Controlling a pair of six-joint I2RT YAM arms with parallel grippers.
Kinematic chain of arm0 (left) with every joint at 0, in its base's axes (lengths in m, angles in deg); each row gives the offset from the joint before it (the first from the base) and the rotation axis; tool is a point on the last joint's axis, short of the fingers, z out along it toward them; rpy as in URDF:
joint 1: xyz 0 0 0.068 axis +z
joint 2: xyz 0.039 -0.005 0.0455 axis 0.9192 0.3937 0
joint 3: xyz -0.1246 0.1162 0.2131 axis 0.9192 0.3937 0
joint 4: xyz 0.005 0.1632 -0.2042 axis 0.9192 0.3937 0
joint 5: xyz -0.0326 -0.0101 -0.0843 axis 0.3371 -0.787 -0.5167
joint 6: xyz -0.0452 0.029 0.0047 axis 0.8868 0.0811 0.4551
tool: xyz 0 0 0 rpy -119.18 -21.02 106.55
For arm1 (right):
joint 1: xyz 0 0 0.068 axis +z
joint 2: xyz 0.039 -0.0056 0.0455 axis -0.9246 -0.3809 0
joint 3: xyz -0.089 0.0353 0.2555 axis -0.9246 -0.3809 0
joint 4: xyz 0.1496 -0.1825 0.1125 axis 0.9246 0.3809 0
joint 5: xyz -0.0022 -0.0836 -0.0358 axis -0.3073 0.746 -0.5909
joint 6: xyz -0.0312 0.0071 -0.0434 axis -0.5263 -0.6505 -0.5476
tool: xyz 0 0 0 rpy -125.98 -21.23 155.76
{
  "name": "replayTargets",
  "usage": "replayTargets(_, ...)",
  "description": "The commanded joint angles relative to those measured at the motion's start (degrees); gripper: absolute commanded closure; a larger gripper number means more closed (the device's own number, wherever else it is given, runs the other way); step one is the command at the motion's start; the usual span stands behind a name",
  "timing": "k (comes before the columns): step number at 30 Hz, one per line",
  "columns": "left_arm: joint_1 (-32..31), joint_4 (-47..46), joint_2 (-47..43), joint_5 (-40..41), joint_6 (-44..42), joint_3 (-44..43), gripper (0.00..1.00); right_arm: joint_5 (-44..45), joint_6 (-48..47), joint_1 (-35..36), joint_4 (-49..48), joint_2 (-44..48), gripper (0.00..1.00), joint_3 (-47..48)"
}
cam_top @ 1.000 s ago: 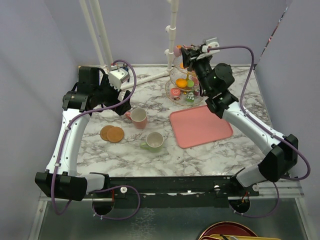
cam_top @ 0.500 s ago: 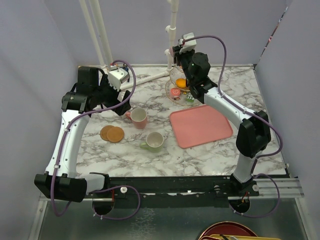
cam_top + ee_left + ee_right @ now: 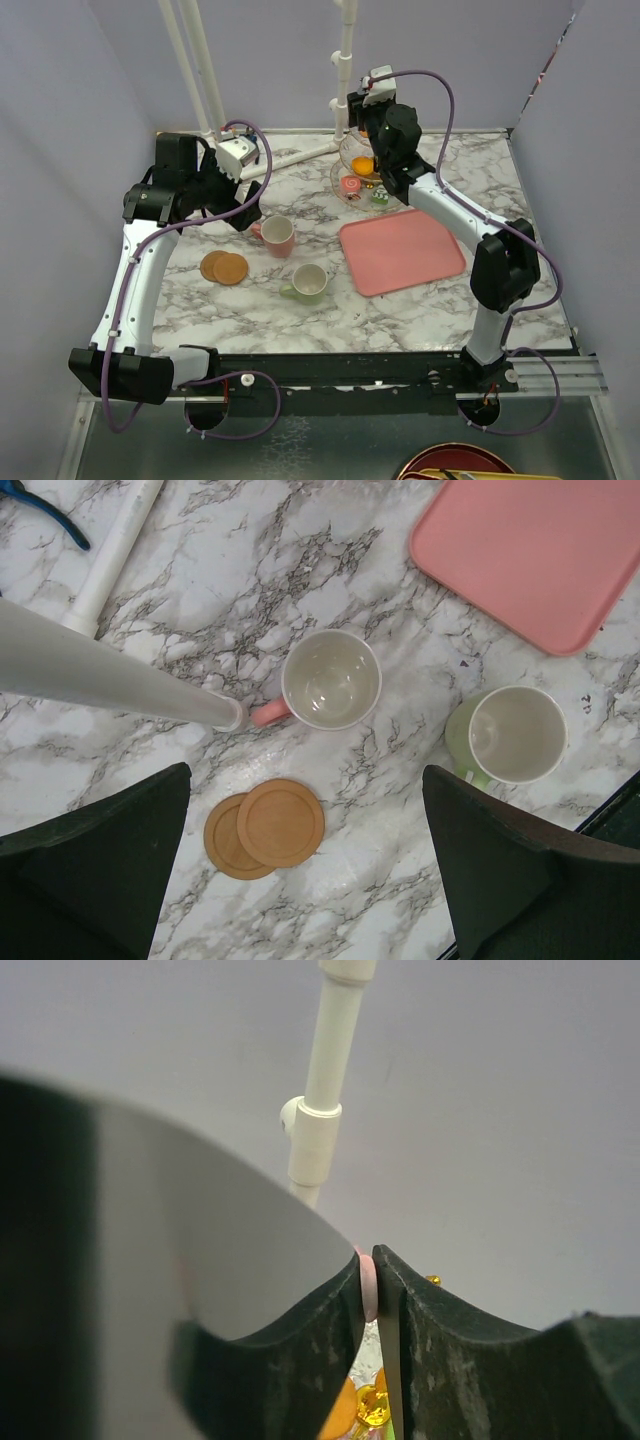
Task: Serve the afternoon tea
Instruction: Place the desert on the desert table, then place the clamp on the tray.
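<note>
Right gripper [image 3: 369, 1305]: half open, at a thin pink piece [image 3: 368, 1272] directly above the glass three-tier stand [image 3: 338, 178]. Left gripper [image 3: 310, 880]: spread wide, empty, above the tabletop [image 3: 400, 570] left of the stand. Below it: pink mug [image 3: 331, 679], pale-green mug [image 3: 517, 734], two overlapping coasters [image 3: 280, 823].

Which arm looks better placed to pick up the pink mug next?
Left, probably. The left gripper hangs open right above the pink mug. The right gripper is off at the glass tiered stand, half open at a thin pink item.
</note>
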Motion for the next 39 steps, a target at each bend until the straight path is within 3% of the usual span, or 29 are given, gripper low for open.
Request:
replayTargets(1, 0.24, 0.38, -1.26, 0.19, -1.01, -0.76, 0.01, 0.34, -0.28, -0.09, -1.79, -0.44, 0.43, 1.05)
replayTargets(8, 0.26, 0.49, -1.18, 0.13, -1.02, -0.98, 0.01, -0.94, -0.44, -0.09, -1.60, 1.56, 0.42, 0.51)
replayTargets(16, 0.24, 0.53, -1.09, 0.24, -0.89, -1.11, 0.01, -9.65, 6.96, 0.15, 0.49, 11.54, 0.56, -4.90)
replayTargets(20, 0.24, 0.59, -0.99, 0.54, -0.97, -1.50, 0.01, -14.54, 12.95, 0.76, 5.78, 19.24, 0.58, -9.49)
replayTargets(26, 0.24, 0.99, -1.28, 0.69, -1.15, -0.98, 0.01, -15.31, 26.61, 0.80, 20.99, 31.19, 0.60, -18.29)
replayTargets(33, 0.24, 1.55, -2.04, 0.50, -1.65, -0.64, 0.01, -10.37, 40.45, 0.70, 54.51, 34.63, 0.56, -18.59)
replayTargets(39, 0.27, 1.50, -2.53, 0.17, -1.85, -0.43, 0.01, -10.57, 48.49, -0.07, 58.05, 35.55, 0.45, -26.60)
